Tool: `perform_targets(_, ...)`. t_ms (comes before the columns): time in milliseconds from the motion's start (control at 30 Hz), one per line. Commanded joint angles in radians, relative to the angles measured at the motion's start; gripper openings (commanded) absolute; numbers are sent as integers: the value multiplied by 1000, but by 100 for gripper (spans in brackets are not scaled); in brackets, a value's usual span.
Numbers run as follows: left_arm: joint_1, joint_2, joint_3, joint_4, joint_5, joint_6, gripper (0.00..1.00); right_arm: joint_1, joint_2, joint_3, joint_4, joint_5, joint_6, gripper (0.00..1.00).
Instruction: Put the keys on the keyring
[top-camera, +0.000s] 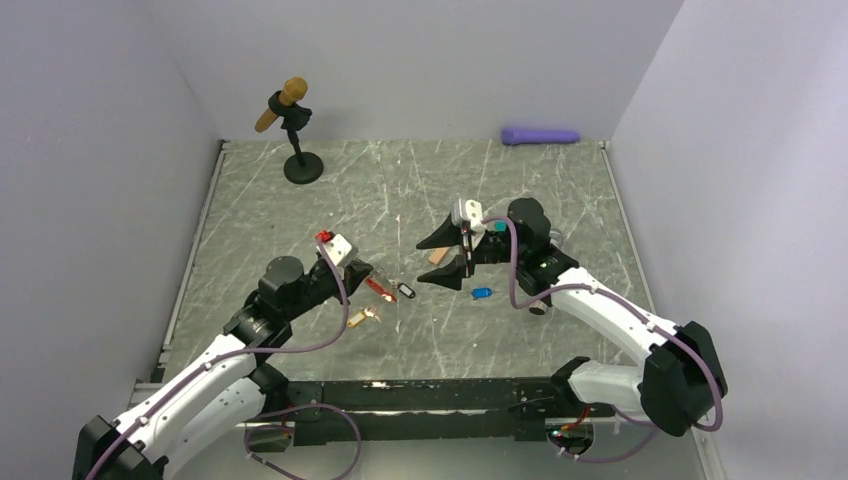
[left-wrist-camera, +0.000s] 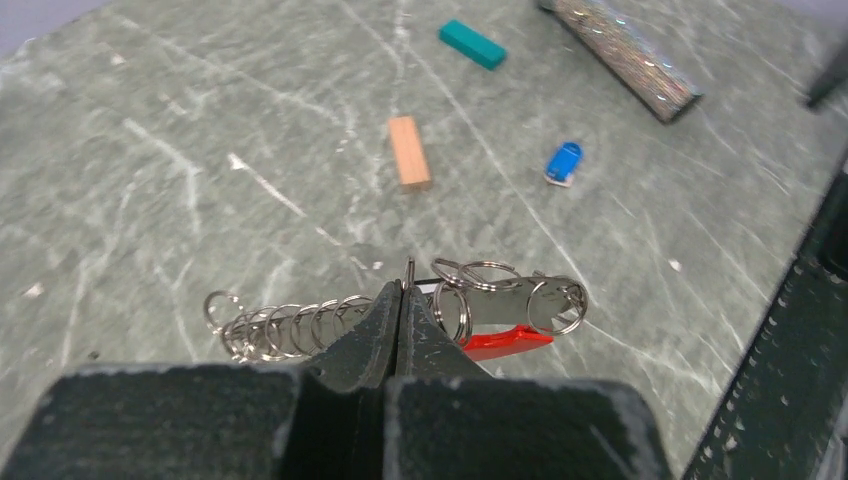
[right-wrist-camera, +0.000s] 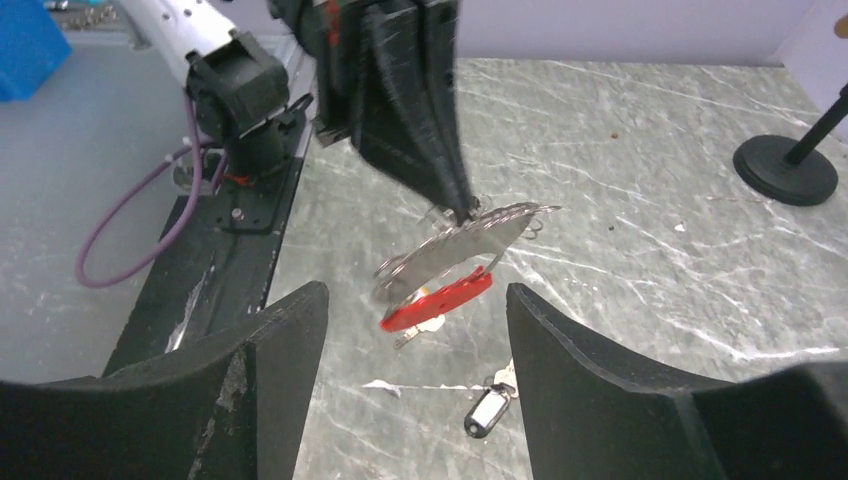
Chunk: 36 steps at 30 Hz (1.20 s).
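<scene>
Keyring (left-wrist-camera: 505, 341) chain loops distinct at left wrist, blurred overhead.

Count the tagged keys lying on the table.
3: blue key right of centre, black key at centre, yellow key left of it, nearer the bases. More may be hidden.

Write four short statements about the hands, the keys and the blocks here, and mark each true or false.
1. The left hand is shut on the keyring. True.
2. The right hand is clamped on the blue-tagged key. False: it is open and empty, and that key lies on the table.
3. The black-tagged key lies on the table. True.
4. The tan block is stacked on the teal block. False: they lie apart on the table.
</scene>
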Motion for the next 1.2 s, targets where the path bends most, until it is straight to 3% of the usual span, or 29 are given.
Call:
perform_targets(0,-20,-9,51,64,231,134,0,20,31,-7,218,54,257,71)
perform_targets(133,-45,-71,121,-118,333,406,0,53,76,-7,282,11,412,74)
perform_targets(233,-49,-111,167,-231,323,508,0,73,87,-41,369,-34,500,75)
perform_targets(333,-50,-120,178,-270,347,547,0,116,81,-70,385,-84,462,77)
perform_targets(733,-51,-102,146,-174,395,508,0,218,126,-72,465,-88,497,79)
perform_targets(1167,-50,-128,94,-101,359,410,0,223,127,-93,417,91,495,80)
